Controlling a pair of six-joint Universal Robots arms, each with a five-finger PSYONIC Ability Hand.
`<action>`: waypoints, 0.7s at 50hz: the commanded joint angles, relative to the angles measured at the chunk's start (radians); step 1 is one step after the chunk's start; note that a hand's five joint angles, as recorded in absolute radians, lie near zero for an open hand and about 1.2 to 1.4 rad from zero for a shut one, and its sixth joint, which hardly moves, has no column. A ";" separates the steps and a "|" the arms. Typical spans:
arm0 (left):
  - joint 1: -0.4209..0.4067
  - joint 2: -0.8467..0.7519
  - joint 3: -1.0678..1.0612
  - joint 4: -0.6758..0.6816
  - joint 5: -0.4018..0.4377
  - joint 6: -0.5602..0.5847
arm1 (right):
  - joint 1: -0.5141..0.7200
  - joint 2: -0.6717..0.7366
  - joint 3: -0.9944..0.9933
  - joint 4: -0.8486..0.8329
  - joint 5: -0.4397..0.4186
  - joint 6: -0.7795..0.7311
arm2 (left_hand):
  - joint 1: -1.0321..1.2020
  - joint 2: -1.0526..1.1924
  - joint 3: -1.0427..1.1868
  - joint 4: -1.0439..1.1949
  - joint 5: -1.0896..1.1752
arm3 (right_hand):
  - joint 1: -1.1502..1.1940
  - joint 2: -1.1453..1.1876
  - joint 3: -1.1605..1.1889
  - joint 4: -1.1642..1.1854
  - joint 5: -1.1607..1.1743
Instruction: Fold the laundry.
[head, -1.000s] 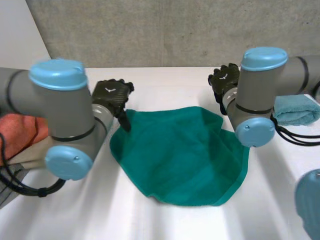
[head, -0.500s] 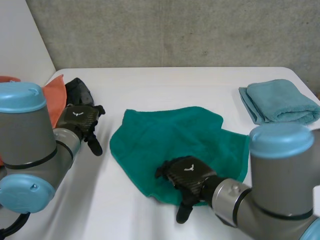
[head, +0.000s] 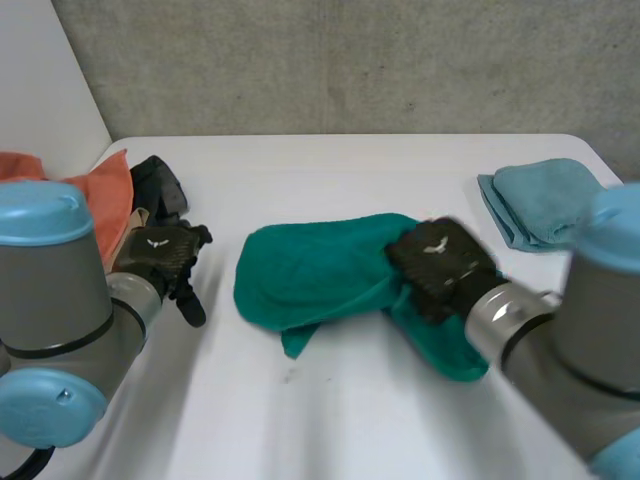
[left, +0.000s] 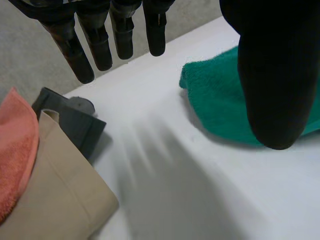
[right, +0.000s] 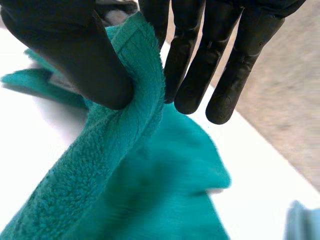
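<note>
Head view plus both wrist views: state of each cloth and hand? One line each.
green towel: bunched, partly doubled over, one edge lifted off the table.
right hand: shut on green towel, edge pinched between thumb and fingers.
left hand: open, fingers straight, holding nothing, apart from green towel.
light-blue towel: folded, lying flat.
orange cloth: lying by beige cloth, fold unclear.

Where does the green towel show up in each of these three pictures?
Head view: the green towel lies bunched mid-table, the right hand on its right part.
Left wrist view: green towel beside the left hand, partly behind its thumb.
Right wrist view: green towel edge pinched between the right hand's thumb and fingers.
Shared landmark: the white table under it.
</note>
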 joint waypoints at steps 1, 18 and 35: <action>-0.012 -0.013 -0.042 0.003 0.015 -0.001 | -0.056 -0.161 -0.051 0.097 -0.016 -0.049 | -0.006 0.007 0.005 0.007 0.015 | 0.419 0.221 0.216 0.209 0.238; -0.126 -0.176 0.042 0.015 0.068 -0.125 | -0.045 -0.211 -0.191 0.117 -0.009 -0.010 | 0.018 0.031 0.029 0.031 0.039 | 0.419 0.221 0.216 0.209 0.238; -0.158 -0.275 0.227 0.101 0.015 -0.156 | -0.042 -0.282 -0.203 0.180 -0.015 0.009 | 0.032 0.045 0.044 0.046 0.053 | 0.419 0.221 0.216 0.209 0.238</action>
